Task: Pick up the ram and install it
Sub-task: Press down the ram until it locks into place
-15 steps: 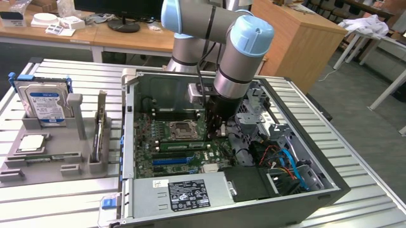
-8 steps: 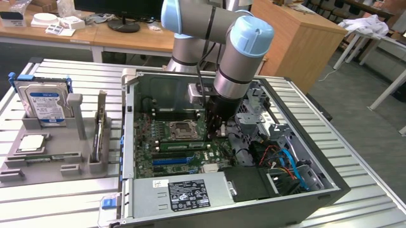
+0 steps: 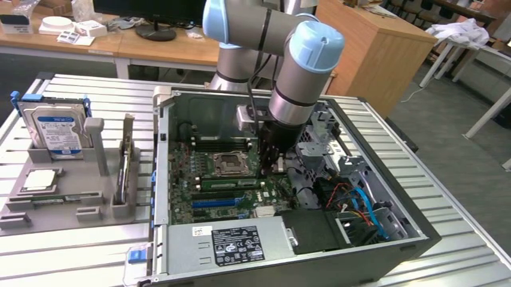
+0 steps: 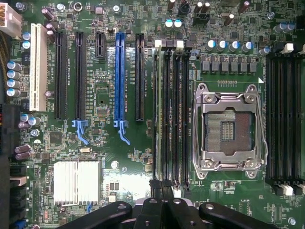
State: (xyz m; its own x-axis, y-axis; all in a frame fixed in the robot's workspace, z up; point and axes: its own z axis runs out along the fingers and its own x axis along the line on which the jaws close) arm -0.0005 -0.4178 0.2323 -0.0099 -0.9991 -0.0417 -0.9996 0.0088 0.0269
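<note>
The ram (image 3: pixel 227 183) looks like a long green stick standing in a memory slot just in front of the processor socket (image 3: pixel 226 161), inside the open computer case. My gripper (image 3: pixel 271 170) hangs straight down over the motherboard at that stick's end toward the exterior view's right. Its fingers are shut together. In the wrist view the gripper (image 4: pixel 161 188) sits at one end of the bank of black memory slots (image 4: pixel 170 114), beside the empty socket (image 4: pixel 228 126). From that view I cannot tell which slot holds the stick, or whether the fingertips touch it.
A grey holder (image 3: pixel 60 212) on the exterior view's left carries a hard drive with a blue label (image 3: pixel 56 131), a square silver chip (image 3: pixel 40 179), an upright card (image 3: pixel 125 164) and a thin dark strip (image 3: pixel 56 196). The case walls (image 3: pixel 164 155), the power supply (image 3: pixel 227 242) and cables (image 3: pixel 359 203) hem in the motherboard.
</note>
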